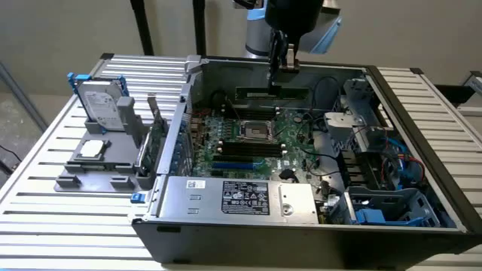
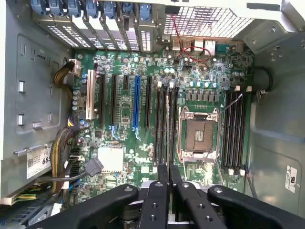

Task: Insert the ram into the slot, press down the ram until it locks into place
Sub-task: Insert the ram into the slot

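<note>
Step in hand, by my reading: carry and line-up, no insertion yet. The black two-fingered end effector (image 1: 275,83) reaches down into the open grey metal computer case (image 1: 226,73). Its fingers are drawn narrow and clamped on the long thin green circuit-board ram (image 1: 252,92), held level by its middle, clear above the green motherboard (image 1: 294,155).

Wrist view: the end effector (image 2: 169,168) fingertips sit close together, with a thin pale edge running out between them. I judge that edge to be the ram (image 2: 168,143) seen edge-on. It lies along the bank of long narrow black plastic memory slots beside the square silver processor socket (image 2: 198,133). Which slot (image 2: 157,129) of that bank it sits over, cannot tell. The ram is not in any slot; nothing pressed.

Seating calls for, as I judge it:
- the stick's lower edge parallel to the slot (image 1: 249,148) and square to the board
- end clips standing open (too small to check)
- a straight push with no tilt

Room: open air above the board. Hemming edges:
- case back wall near the ram in the exterior view
- black cable (image 1: 324,90) looping near the ram's end on the exterior view's right
- metal drive cage (image 1: 362,130) further that way
- grey power supply box (image 1: 237,197) at the near side

Neighbouring slots lie tight together; the shorter blue slot (image 2: 137,102) stands apart, beyond them from the socket
</note>
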You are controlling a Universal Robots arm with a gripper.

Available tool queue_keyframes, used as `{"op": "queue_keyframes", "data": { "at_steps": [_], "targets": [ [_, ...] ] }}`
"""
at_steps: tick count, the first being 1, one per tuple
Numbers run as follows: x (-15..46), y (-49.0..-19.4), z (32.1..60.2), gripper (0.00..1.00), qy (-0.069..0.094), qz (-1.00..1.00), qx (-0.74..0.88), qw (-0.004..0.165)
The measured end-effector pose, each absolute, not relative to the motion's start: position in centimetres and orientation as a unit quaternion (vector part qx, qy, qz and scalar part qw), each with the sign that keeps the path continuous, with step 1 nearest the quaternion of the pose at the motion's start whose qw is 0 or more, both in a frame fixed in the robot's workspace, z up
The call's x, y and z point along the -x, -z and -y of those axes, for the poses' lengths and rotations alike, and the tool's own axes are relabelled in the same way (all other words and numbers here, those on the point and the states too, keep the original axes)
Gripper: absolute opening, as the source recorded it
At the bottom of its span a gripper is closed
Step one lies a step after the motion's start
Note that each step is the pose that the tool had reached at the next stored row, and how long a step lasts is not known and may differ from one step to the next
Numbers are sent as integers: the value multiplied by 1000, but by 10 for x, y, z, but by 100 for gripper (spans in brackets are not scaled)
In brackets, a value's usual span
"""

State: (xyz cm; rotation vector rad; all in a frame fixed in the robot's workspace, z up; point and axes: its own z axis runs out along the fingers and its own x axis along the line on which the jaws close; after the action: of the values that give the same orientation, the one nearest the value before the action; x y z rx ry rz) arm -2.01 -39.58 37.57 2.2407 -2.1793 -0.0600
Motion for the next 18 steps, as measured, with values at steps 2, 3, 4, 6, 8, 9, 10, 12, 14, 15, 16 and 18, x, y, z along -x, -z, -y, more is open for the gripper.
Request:
{"op": "queue_keyframes", "data": {
  "at_steps": [2,3,4,6,8,9,10,12,14,15,16,18],
  "targets": [
    [20,-376,396,13,19,697,-717,8],
    [20,-376,396,13,19,697,-717,8],
    [20,-376,396,13,19,697,-717,8],
    [20,-376,396,13,19,697,-717,8],
    [20,-376,396,13,19,697,-717,8],
    [20,-376,396,13,19,697,-717,8],
    [20,-376,396,13,19,697,-717,8],
    [20,-376,396,13,19,697,-717,8],
    [21,-375,396,13,19,699,-715,8],
    [21,-375,396,13,19,702,-712,8],
    [22,-375,396,13,20,705,-709,8],
    [23,-374,396,13,20,710,-704,8]
  ]
}}
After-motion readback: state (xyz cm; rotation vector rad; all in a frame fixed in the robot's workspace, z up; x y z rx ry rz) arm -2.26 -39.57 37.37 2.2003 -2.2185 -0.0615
